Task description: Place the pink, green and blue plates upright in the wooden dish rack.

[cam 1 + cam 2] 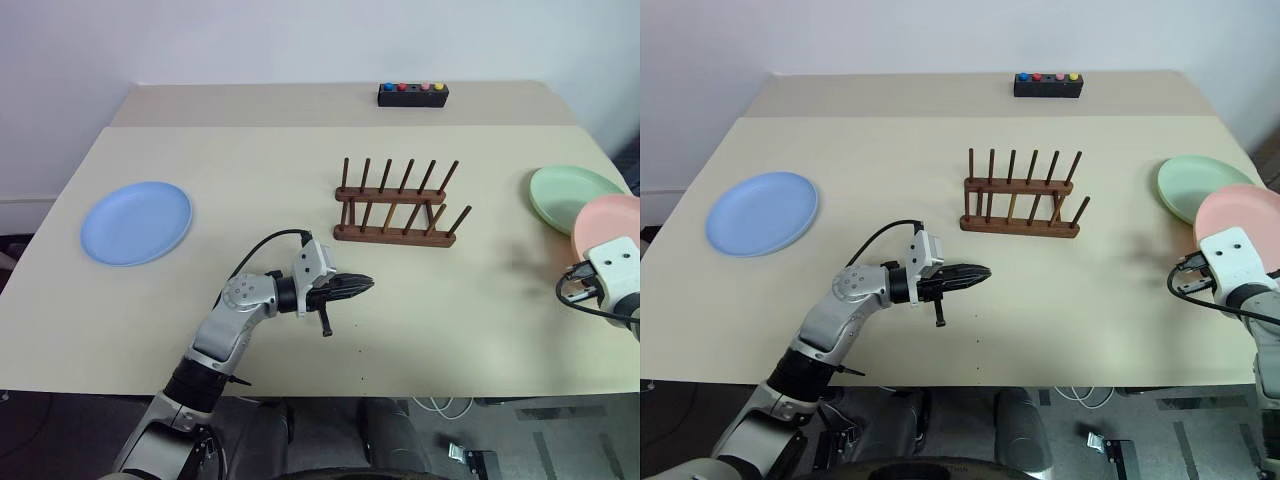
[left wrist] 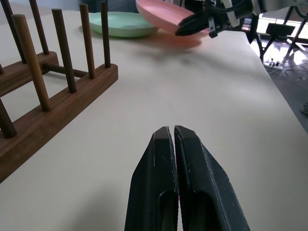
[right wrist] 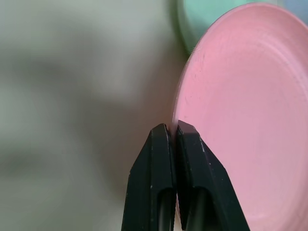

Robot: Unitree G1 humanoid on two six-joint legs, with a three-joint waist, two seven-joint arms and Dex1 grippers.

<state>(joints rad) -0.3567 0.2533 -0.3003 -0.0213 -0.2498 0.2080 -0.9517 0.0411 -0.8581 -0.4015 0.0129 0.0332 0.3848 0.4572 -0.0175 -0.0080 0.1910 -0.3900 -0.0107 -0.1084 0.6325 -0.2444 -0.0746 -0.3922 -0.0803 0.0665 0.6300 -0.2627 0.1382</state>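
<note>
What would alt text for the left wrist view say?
The left gripper, shut and empty, points across a beige table toward the right gripper, shut on the pink plate. The green plate lies beyond; the wooden dish rack stands alongside.

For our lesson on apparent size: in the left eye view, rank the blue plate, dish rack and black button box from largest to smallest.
1. Dish rack
2. Blue plate, close to the rack
3. Black button box, smallest, though farthest away

Beige table (image 1: 300, 330), small black box with coloured buttons (image 1: 412, 94) at its far edge
</note>
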